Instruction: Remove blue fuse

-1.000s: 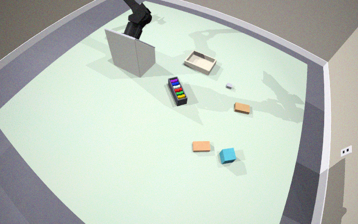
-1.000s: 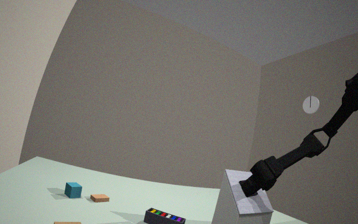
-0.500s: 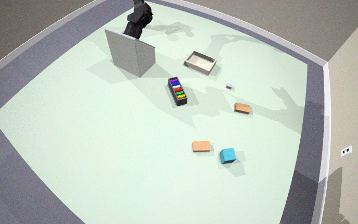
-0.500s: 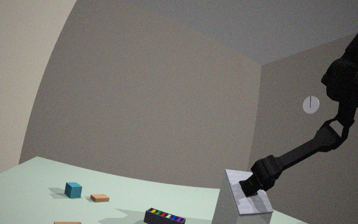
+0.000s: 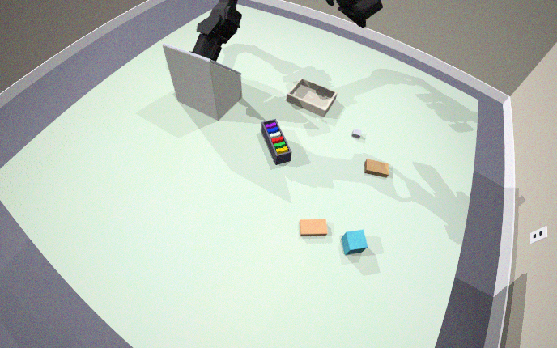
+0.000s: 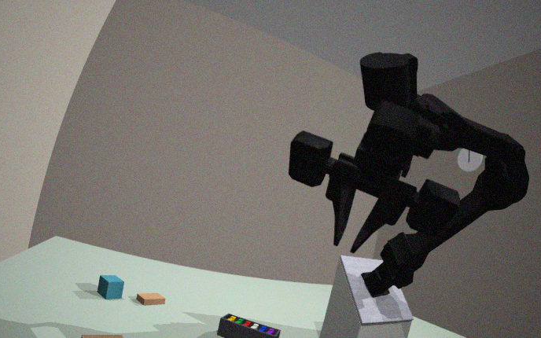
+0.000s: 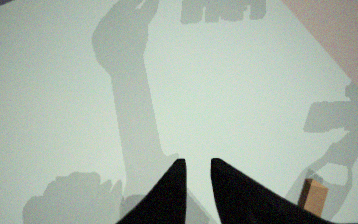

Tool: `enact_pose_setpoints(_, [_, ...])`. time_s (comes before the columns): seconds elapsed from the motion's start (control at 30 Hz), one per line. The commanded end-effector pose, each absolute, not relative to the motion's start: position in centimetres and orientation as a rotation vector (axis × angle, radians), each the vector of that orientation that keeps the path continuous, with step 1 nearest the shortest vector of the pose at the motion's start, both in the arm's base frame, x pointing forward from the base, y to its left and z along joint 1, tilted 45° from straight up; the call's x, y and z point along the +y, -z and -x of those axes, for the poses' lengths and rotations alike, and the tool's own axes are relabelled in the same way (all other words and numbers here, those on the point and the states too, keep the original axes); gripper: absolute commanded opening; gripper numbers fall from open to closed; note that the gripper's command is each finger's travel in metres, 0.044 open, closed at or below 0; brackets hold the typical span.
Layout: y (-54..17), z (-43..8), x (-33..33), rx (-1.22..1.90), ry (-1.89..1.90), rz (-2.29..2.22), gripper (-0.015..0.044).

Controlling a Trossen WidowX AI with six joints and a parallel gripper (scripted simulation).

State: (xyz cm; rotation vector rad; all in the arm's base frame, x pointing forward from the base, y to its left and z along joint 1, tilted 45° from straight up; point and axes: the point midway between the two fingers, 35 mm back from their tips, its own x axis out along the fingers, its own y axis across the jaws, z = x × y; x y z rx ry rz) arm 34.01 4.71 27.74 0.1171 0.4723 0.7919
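The dark fuse block (image 5: 276, 159) (image 6: 239, 329) stands near the middle of the table with a row of coloured fuses in it. The blue fuse (image 5: 271, 130) (image 6: 263, 328) sits in the block, second from the far end, next to the purple one. The beige tray (image 5: 308, 104) stands open behind and to the right of the block. My gripper (image 6: 344, 247) (image 7: 197, 166) hangs high above the table, far from the block. Its fingers stand close together with only a narrow gap and nothing between them. The wrist view shows bare table and shadows below.
A grey upright panel block (image 5: 202, 84) (image 6: 365, 293) stands at the arm's base. A cyan cube (image 5: 354, 241) (image 6: 110, 286), two flat orange blocks (image 5: 313, 227) (image 5: 376, 167) and a small pale block (image 5: 357, 133) lie to the right. A raised grey border (image 5: 491, 142) rims the table.
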Motion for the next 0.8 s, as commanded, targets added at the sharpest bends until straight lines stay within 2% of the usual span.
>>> enact_pose_setpoints(0.0, [-21.8, -35.5, 2.4, 0.570, -0.763, -0.077, 0.0063])
enact_pose_setpoints(0.27, [-8.2, -34.5, -1.8, 0.798, -0.787, 0.001, 0.0063])
enact_pose_setpoints(0.53, [3.6, -27.8, -3.2, 0.994, -0.947, 0.019, 0.0063])
enact_pose_setpoints(0.63, [5.9, -25.3, -2.8, 1.031, -1.013, 0.008, 0.0063])
enact_pose_setpoints(0.77, [6.1, -25.1, -2.8, 1.033, -1.018, 0.007, 0.0063])
